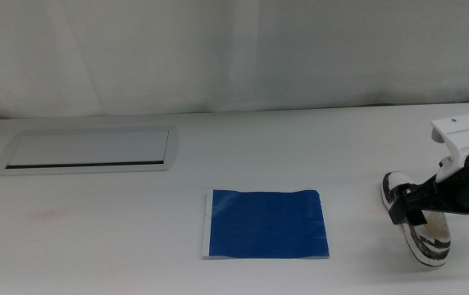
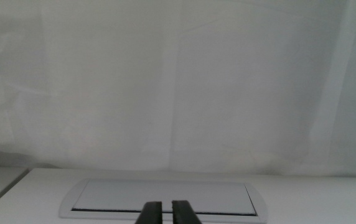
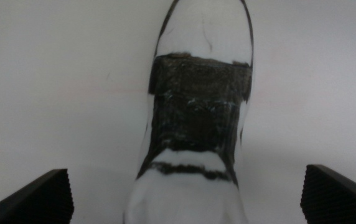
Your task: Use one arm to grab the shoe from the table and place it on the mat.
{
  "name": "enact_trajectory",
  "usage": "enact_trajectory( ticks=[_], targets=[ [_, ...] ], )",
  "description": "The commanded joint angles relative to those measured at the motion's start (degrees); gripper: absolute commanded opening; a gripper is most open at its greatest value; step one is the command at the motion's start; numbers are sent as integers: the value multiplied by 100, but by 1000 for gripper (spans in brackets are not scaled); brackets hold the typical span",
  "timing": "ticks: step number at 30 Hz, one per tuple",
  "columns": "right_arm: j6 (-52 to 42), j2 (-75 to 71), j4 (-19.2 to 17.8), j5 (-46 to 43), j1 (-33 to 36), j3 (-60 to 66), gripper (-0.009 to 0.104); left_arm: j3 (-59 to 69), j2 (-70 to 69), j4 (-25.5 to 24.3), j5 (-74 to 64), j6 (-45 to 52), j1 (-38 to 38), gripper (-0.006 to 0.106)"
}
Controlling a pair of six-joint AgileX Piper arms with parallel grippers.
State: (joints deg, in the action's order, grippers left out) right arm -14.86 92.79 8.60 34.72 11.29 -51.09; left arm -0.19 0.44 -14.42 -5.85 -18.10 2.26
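Note:
The shoe (image 1: pixel 430 242), a small white sneaker with black patches, lies on the white table (image 1: pixel 136 238) at the right, well to the right of the dark blue mat (image 1: pixel 266 223). The right arm comes in from the right, and its gripper (image 1: pixel 407 206) is directly over the shoe's middle. In the right wrist view the shoe (image 3: pixel 196 106) fills the centre, black strap facing the camera. The right gripper (image 3: pixel 185 186) is open, its two dark jaws spread wide on either side of the shoe and not touching it. The left gripper (image 2: pixel 165 213) waits outside the middle view, jaws together.
A grey metal-framed panel (image 1: pixel 87 152) is set flat into the table at the back left; the left wrist view also shows this panel (image 2: pixel 165 198). A faint pink smudge (image 1: pixel 46 215) marks the table at the left. A white curtain hangs behind the table.

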Motion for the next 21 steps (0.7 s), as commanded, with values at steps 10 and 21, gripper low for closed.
enact_trajectory(
  ticks=[10, 21],
  targets=[
    [-57, 557, -7, -370, 20, -31, 98, 228, -228, 28, 18, -37, 23, -3],
    [-57, 757, -103, -618, 20, -31, 91, 228, -228, 28, 15, -37, 23, -3]
  ],
)
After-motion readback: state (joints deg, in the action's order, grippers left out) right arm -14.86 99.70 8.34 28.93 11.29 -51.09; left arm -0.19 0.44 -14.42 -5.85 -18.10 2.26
